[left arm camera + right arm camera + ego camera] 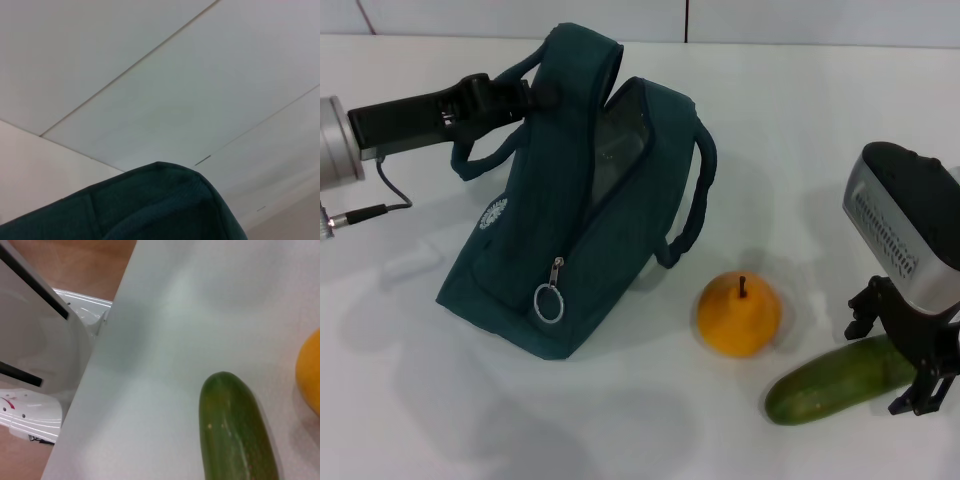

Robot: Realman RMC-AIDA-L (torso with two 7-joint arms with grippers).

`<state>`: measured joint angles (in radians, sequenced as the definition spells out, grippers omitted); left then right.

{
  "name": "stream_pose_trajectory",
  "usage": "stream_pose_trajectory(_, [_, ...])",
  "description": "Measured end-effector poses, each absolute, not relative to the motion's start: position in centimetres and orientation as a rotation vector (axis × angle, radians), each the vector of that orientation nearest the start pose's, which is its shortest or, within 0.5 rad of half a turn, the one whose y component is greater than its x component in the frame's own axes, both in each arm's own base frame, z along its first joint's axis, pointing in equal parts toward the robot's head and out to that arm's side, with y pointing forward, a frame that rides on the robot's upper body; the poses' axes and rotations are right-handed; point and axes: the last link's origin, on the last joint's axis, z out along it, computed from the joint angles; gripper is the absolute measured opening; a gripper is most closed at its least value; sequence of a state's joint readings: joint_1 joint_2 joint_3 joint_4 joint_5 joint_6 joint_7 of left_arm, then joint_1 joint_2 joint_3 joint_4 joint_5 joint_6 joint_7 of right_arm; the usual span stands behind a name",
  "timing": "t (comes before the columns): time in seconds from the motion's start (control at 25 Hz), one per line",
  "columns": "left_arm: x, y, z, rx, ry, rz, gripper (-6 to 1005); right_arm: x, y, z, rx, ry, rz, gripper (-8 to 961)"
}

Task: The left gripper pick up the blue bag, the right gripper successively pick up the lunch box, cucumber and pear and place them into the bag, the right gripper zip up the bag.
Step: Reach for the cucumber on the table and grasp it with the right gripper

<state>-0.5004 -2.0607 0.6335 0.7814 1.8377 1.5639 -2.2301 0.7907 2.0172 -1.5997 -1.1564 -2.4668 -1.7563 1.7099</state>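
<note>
Two smooth fruits — squat pear [739,315], long cucumber [840,380] — beside slumped fabric blue bag [570,230].

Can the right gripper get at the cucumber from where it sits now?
Probably yes. The right gripper is already down at the cucumber, fingers open astride its right end. The pear lies apart to the left, and nothing else crowds that end.

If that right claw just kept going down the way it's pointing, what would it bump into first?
Most likely the cucumber: the right gripper hangs at its far end, fingers pointing down around it. Depth is hard to judge, so it may already touch.
</note>
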Motion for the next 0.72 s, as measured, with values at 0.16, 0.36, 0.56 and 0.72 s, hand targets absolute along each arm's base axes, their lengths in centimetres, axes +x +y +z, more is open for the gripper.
stream_pose_trajectory(0.16, [-25.26,34.84,4.95,-2.275,-1.611,-1.093,73,15.83,33.38,-2.85,-3.183,-0.464,-0.966,886])
stream_pose_trajectory(0.36, [-25.20,34.85,4.87,-2.280,-1.613,-1.090,73,15.69,33.65,-2.87,-3.166,-0.455,-0.975,886])
stream_pose_trajectory(0.56, [-25.29,34.84,4.98,-2.275,-1.614,-1.092,73,15.69,33.52,-3.16,-3.155,-0.460,-1.021,803])
stream_pose_trajectory(0.72, [-25.24,34.88,4.97,-2.277,-1.612,-1.092,73,15.88,33.41,-3.61,-3.120,-0.486,-1.111,711])
